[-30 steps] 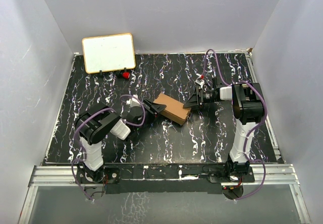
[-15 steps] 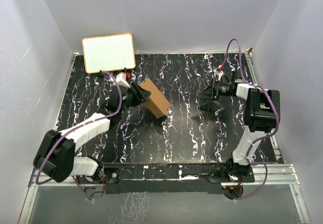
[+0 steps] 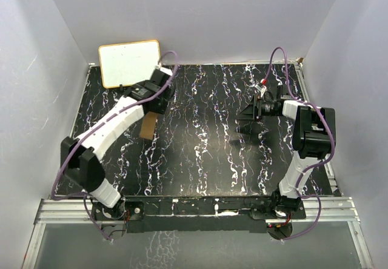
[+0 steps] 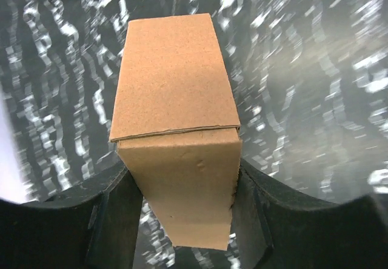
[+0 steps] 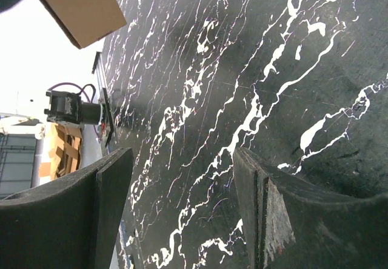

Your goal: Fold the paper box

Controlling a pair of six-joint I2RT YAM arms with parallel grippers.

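The paper box (image 4: pixel 176 99) is a closed brown carton, and I have it clamped in the left gripper (image 4: pixel 182 178), whose black fingers (image 4: pixel 112 214) press on its two long sides. Those jaws stand part-way apart with the carton filling the gap. On the face turned to the wrist camera, a flap edge runs across the carton where the top panel laps over the near one.

From overhead I see the left arm (image 3: pixel 115 120) stretched out to the far left of the black marbled table (image 3: pixel 200 154). The carton sits at its tip, just in front of the white board (image 3: pixel 130 63) that leans on the back wall. I cannot tell for sure whether the carton touches the surface.

The right gripper (image 5: pixel 182 184) is over the far right of the table, well apart from the carton. Its jaws are spread wide with only bare tabletop between them. The carton's corner shows in the upper left of that wrist view
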